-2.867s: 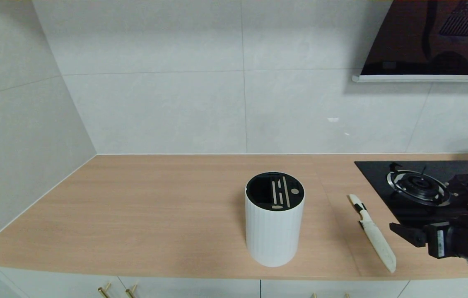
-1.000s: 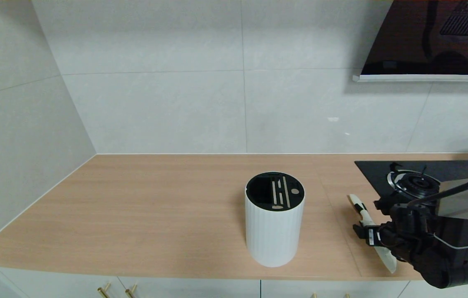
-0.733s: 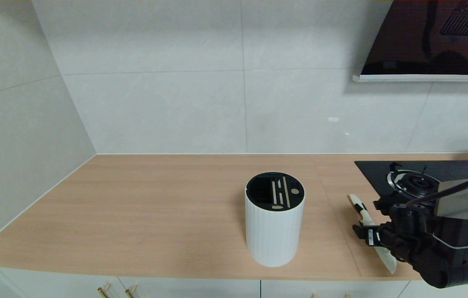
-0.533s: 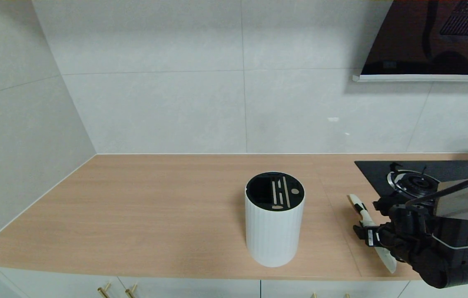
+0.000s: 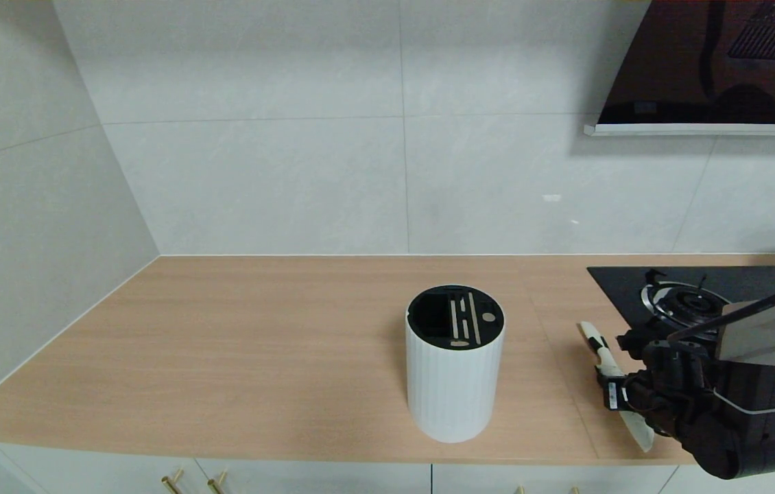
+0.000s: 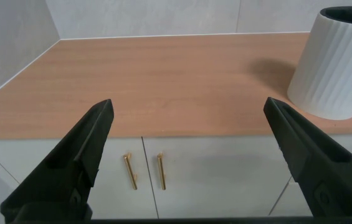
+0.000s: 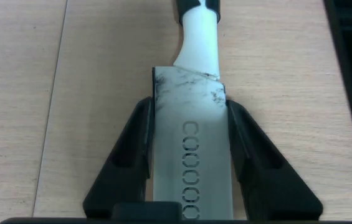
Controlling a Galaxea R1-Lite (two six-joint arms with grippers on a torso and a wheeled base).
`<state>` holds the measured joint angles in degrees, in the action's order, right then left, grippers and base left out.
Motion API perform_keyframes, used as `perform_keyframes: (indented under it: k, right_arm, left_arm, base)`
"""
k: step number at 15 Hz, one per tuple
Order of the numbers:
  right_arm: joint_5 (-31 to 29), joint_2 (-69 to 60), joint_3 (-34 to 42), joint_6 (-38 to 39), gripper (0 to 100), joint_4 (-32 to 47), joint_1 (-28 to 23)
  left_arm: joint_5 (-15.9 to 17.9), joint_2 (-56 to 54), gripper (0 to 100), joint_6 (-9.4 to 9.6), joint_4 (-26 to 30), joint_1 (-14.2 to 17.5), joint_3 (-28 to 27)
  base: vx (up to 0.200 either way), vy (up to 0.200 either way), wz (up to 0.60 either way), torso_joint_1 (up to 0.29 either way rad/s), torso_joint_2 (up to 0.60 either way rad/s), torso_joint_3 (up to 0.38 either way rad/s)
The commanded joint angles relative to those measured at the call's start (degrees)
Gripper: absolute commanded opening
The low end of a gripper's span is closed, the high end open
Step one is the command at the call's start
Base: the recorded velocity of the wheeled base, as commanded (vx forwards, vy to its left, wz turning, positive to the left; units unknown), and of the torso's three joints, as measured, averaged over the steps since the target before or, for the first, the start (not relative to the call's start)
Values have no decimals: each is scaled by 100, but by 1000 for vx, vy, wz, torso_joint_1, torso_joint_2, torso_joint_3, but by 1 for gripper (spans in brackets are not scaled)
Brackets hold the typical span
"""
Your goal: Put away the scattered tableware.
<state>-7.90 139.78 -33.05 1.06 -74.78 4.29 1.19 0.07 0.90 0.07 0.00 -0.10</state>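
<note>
White speckled-blade knife (image 7: 191, 143) is lying flat on the wooden counter (image 5: 257, 357) right of the white ribbed cylindrical holder (image 5: 454, 384), the right gripper (image 7: 189, 106) pinching its blade edges, while the left gripper (image 6: 188, 106) is hanging spread wide at the counter's front.

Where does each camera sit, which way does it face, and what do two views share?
Head view: from the head, forward and down at the counter; right gripper at the knife.
Left wrist view: behind the open left gripper, facing the counter edge and holder.
Right wrist view: looks down between fingers closed on the knife blade.
Shared: head and left wrist views show the holder.
</note>
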Motion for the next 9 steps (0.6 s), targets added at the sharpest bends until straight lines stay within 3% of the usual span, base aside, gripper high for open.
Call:
perform_keyframes:
  k: [1, 9]
  right_arm:
    - [-1, -56, 9, -1, 0, -2, 2]
    - [-1, -1462, 615, 17, 0, -46, 344]
  left_arm:
    - [-5, 1, 100, -2, 1, 0, 1]
    - [4, 1, 100, 15, 1, 0, 1]
  base:
    - [0, 0, 0, 0, 0, 0]
    - [0, 0, 0, 0, 0, 0]
